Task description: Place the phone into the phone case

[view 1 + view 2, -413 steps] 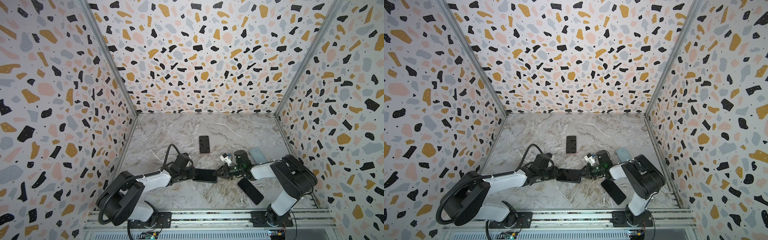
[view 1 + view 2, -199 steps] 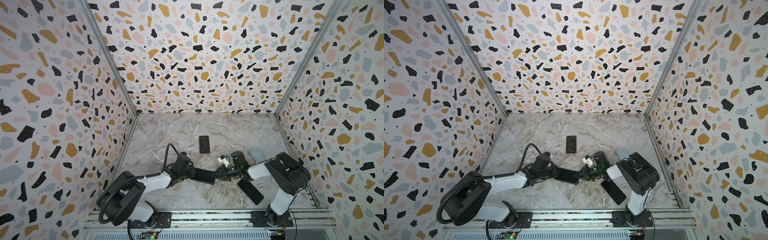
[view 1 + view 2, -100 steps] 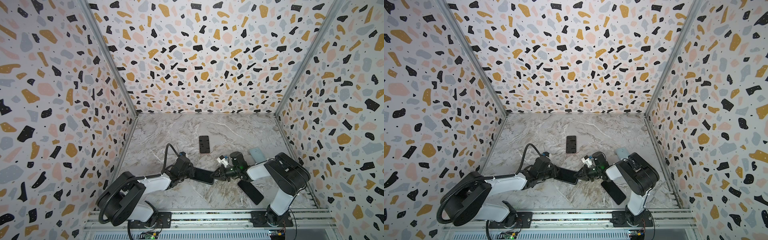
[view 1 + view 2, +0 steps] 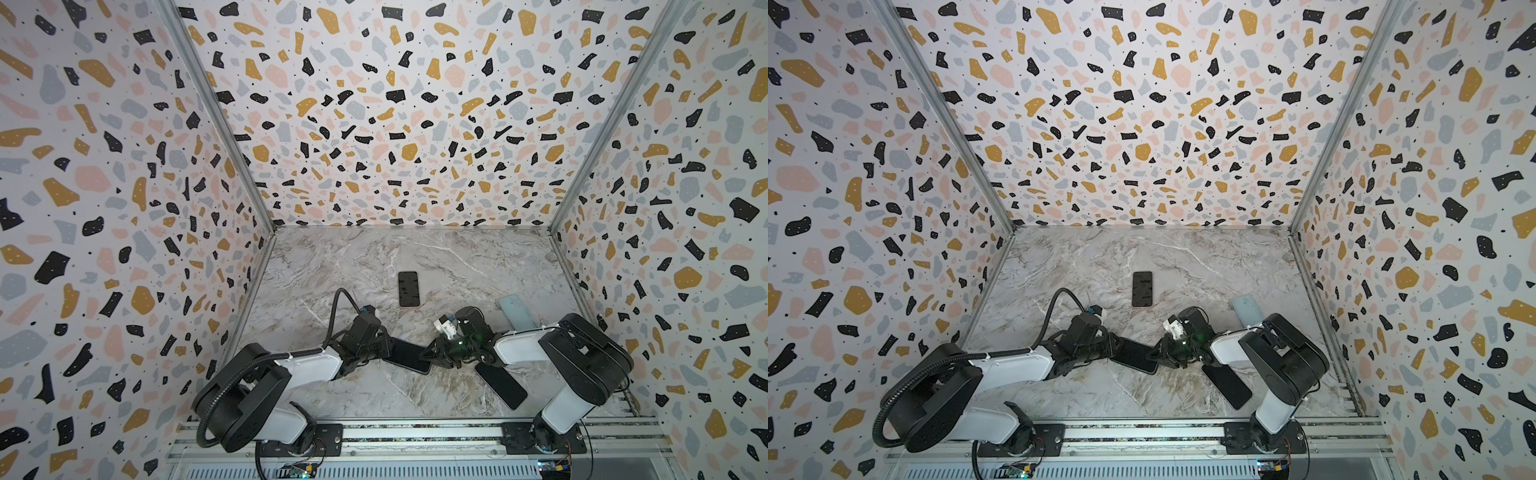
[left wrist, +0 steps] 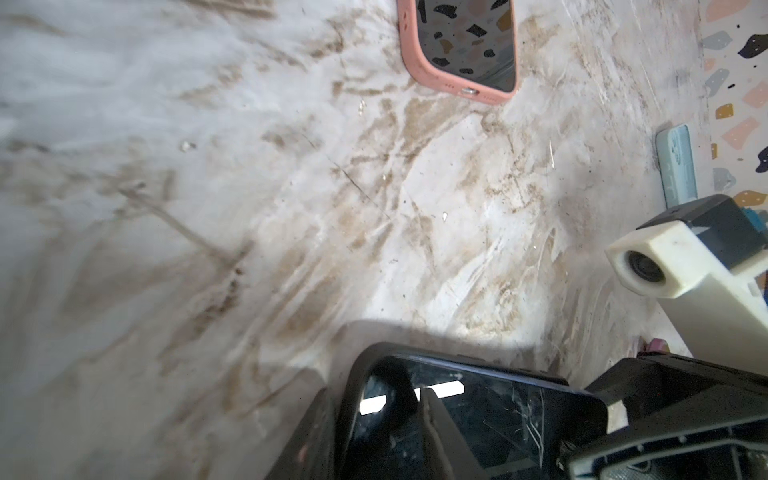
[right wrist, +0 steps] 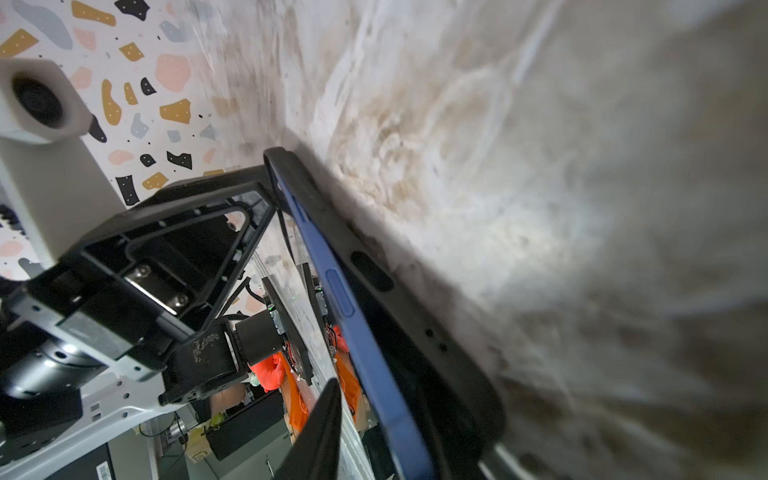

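Phone (image 6: 374, 374), blue-edged with a dark screen (image 5: 478, 415), sits partly in the black phone case (image 6: 449, 374). In the right wrist view its blue side stands proud of the case's rim. In both top views the pair lies at the lower middle of the frame (image 4: 409, 355) (image 4: 1136, 355), low over the marbled surface (image 4: 374, 257), slanting down to the right between the two arms.

Left end effector (image 4: 380, 353) is clamped on the phone case at its left end, with one finger (image 5: 440, 432) over the screen and the other outside the case.

Right end effector (image 4: 432, 357) meets the opposite end. One finger (image 6: 328, 415) shows beside the screen, but whether its jaws grip or stand apart cannot be told.

A pink-cased phone (image 4: 408, 289) lies above, at the frame's centre. A black slab (image 4: 500, 384) lies at the lower right under the right arm. A pale blue case (image 4: 517, 311) sits by the right wall.
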